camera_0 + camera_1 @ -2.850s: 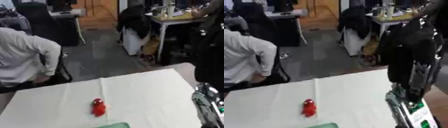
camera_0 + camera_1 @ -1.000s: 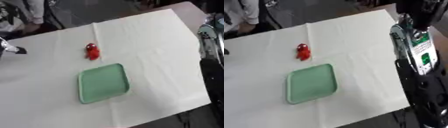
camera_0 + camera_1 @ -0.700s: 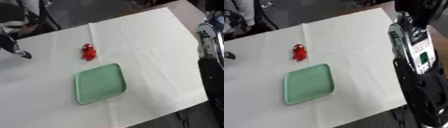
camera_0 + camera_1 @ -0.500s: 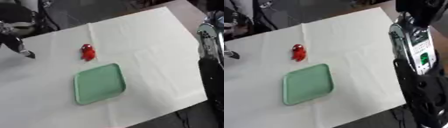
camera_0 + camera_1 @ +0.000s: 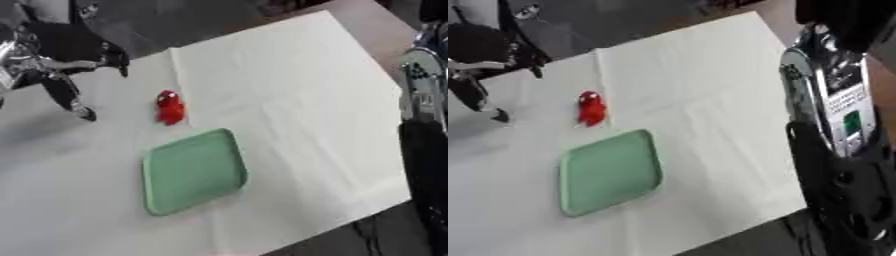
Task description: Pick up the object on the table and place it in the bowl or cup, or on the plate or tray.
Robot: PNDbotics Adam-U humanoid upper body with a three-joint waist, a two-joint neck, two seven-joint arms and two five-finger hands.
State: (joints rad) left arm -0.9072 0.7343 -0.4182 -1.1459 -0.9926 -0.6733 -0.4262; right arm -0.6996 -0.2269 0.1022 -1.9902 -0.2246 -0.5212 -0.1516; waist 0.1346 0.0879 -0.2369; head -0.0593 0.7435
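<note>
White cloth covered the bench (image 5: 289, 75), creased across its middle, with dark floor showing beyond the far edge.

Over the last second the left robot hand (image 5: 61, 67) had come in from the left side of the view. A second earlier only a sliver of it showed at the picture's edge; now it hung over the cloth with its fingers (image 5: 74, 102) splayed wide and tilted well over to the side, holding nothing. It stood near the red object (image 5: 169, 106) but still apart from it, to the object's left. The small red object itself had not been moved: it lay on the cloth just beyond the far edge of the green tray (image 5: 193, 171), close to it but not touching. The tray was bare.

That reads as the reach just beginning. The pick was not yet made, and the whole carry to the tray was still ahead, though a short one, since the tray lay right beside the object.

The right arm (image 5: 837, 150) filled the right edge of both views, a black and silver forearm with a small green patch on a pale panel (image 5: 850, 122). Its robot hand was out of sight, so I could not tell how its fingers stood.

No brand, label or writing could be read anywhere; whatever was marked on the forearm panel was too blurred to make out.
</note>
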